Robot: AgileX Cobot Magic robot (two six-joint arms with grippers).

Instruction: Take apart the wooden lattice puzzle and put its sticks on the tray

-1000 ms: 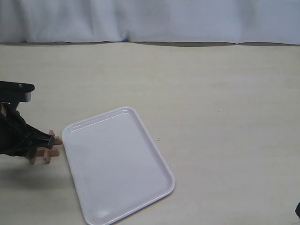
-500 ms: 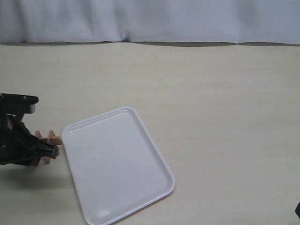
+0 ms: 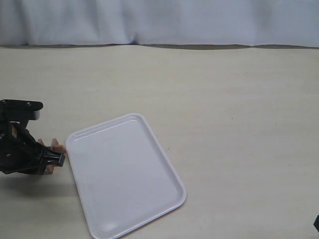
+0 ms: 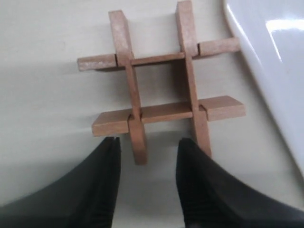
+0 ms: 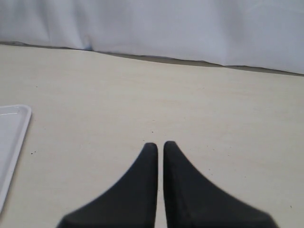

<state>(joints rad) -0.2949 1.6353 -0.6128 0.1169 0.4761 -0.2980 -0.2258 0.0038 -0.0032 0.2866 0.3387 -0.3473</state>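
Left tool (image 4: 148, 142) sits low over the table (image 3: 224, 99), partly open w/ nothing gripped, its pads (image 4: 102, 185) either side of the free end of one of the sticks (image 4: 134, 109) of the wooden lattice puzzle (image 4: 159, 85). The puzzle lies flat at approx 9 o'clock of the tray (image 3: 124, 179), just beside the rim; can't tell if touching. Risks as I see them: if the tool closes on that one end & lifts, the whole # prob comes up w/ it, since the notches look fully seated & nothing pins the rest. A crooked pull could jam the joints or shove the lattice toward 3 o'clock against the tray rim. The pads are also close to the stick's tip, so it may slip out. Right tool (image 5: 160, 145), way off at 4 o'clock, is all but closed on nothing & too far to brace. Count, near to far: 1 right tool, 1 tray (0 sticks on it), 1 left tool, 1 puzzle = 4 sticks, all interlocked, 1 table, 1 white cloth (image 3: 159, 20) at 12 o'clock.
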